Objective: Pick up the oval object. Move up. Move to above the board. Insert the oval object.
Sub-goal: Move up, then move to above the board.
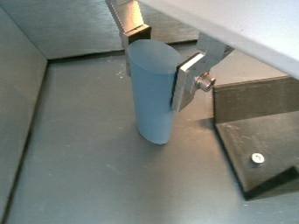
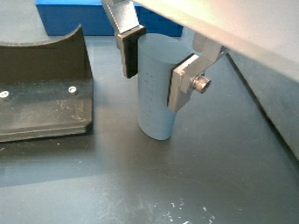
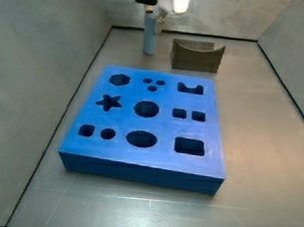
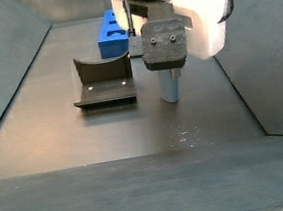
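Side view, upper part of frame: the gripper (image 3: 152, 8) hangs near the top edge, left of centre, down over the oval object (image 3: 150, 33), which stands upright on the grey floor beyond the far edge of the board (image 3: 147, 120). Right of the peg, near it but apart, sits the brown block (image 3: 196, 55) with its notched top.

Wrist views: the silver finger plates sit on either side of the peg's upper part (image 1: 153, 87), one finger (image 2: 129, 51) against its far side, the other on its near side. They look closed onto it or very nearly so. Peg base appears to rest on the floor, so I judge the lift not yet begun. Whether the pads are truly pressing, cannot tell for certain.

Risks, as I judge them:
- Grip is high on a tall slim smooth peg; if the pads bite unevenly it may tilt or swing when raised
- A tilted peg would catch on the rim of the oval hole instead of dropping in
- Plain sides could slip down through the pads during travel
- Peg's oval must line up with the cut-out; a twist in the grasp would jam it

Containers: the board's dark cut-outs (star, hexagon, circles, oval, squares) all look empty; nothing seated in any. The brown block's notch also holds nothing
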Controlling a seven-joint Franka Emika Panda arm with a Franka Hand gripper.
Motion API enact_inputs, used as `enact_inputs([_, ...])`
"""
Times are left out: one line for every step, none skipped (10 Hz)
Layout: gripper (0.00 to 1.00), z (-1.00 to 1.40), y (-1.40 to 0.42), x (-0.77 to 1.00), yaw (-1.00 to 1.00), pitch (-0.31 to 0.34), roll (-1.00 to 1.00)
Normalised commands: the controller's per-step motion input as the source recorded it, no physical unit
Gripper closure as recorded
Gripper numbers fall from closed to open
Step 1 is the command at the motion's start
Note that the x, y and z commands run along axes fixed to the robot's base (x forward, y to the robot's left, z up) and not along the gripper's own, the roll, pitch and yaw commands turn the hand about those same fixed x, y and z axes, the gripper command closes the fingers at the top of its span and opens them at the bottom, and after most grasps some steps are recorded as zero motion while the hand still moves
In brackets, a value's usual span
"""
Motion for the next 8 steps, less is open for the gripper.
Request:
enact_inputs([1.00,0.80,-0.03,0.06,0.02,0.000,0.00])
enact_inputs([1.00,0.72,-0.03,0.04,0.02,0.020,0.00])
enact_inputs([1.00,0.46,-0.02,0.02,0.02,0.039,0.00])
enact_inputs([1.00,0.29,-0.01,0.01,0.02,0.048,0.00])
enact_inputs([1.00,1.00,-0.12,0.06,0.36,0.062,-0.22])
enact_inputs([1.00,1.00,-0.12,0.07,0.35,0.057,-0.22])
enact_inputs([1.00,1.00,-0.10,0.06,0.23,0.083,-0.19])
enact_inputs([1.00,1.00,-0.10,0.06,0.17,0.087,-0.17])
